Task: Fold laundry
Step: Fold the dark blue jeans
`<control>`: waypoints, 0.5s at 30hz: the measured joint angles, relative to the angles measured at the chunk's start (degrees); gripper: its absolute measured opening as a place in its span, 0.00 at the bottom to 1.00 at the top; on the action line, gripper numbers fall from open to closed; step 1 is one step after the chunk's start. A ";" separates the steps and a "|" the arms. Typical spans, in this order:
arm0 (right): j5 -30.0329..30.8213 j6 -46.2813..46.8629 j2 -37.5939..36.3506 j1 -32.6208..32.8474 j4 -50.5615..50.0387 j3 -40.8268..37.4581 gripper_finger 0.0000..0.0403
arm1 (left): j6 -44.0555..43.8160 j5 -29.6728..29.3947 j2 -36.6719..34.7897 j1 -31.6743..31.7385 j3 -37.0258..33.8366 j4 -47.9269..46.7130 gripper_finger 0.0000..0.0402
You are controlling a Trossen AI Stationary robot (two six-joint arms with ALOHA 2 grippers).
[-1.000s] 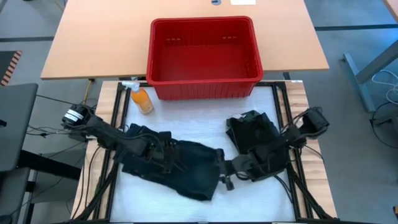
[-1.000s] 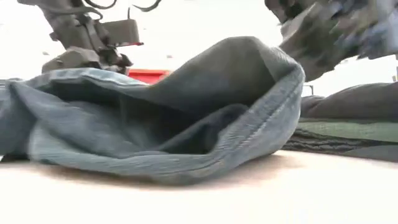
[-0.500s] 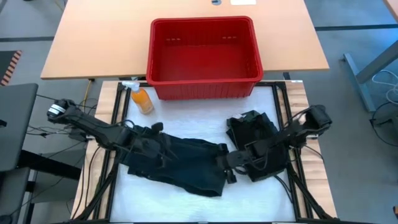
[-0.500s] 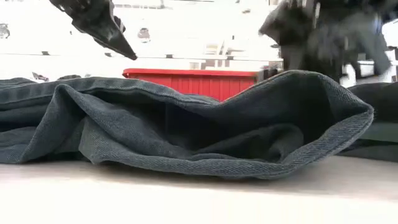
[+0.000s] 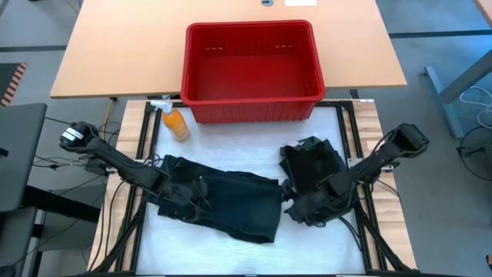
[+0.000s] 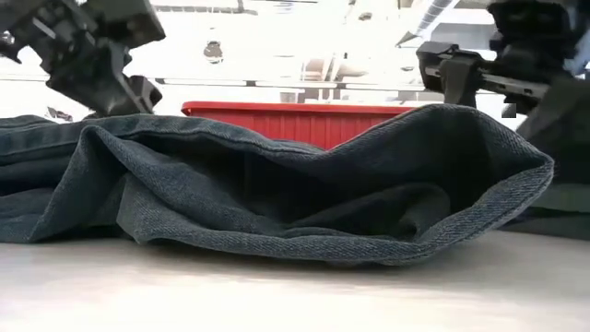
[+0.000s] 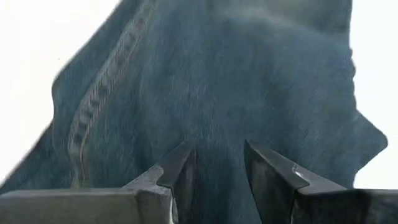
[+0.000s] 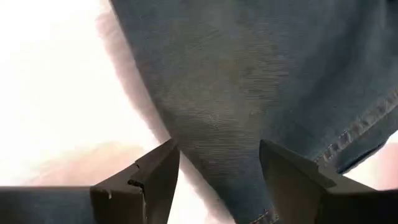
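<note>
A dark denim garment (image 5: 231, 204) of the laundry lies crumpled in loose folds (image 6: 277, 203) on the white table top between my two arms. My left gripper (image 5: 190, 192) hovers open over the garment's left part, clear above the cloth (image 6: 129, 88); its wrist view looks down past the fingers (image 7: 214, 165) onto a stitched seam (image 7: 93, 112). My right gripper (image 5: 296, 206) stands open by the garment's right edge, also above the cloth (image 6: 452, 78), with the hem (image 8: 348, 143) beyond its fingertips (image 8: 217, 162). A second dark folded piece (image 5: 311, 163) rests flat on the table at the right.
A red plastic basket (image 5: 254, 61) stands at the far side on the wooden table. An orange spray bottle (image 5: 175, 121) stands at the far left of the white work surface. Bare white surface (image 5: 231, 258) runs along the near edge.
Both grippers have lifted off the garment and drawn back, the left toward the table's left edge, the right toward its right edge; the right one has rolled at the wrist. The garment's raised right-hand fold has sunk and now lies lower and spread wider.
</note>
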 joint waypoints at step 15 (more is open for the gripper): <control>12.38 -6.49 16.43 3.65 19.69 0.03 0.62 | -3.66 0.05 0.00 -0.03 -3.14 -0.32 0.31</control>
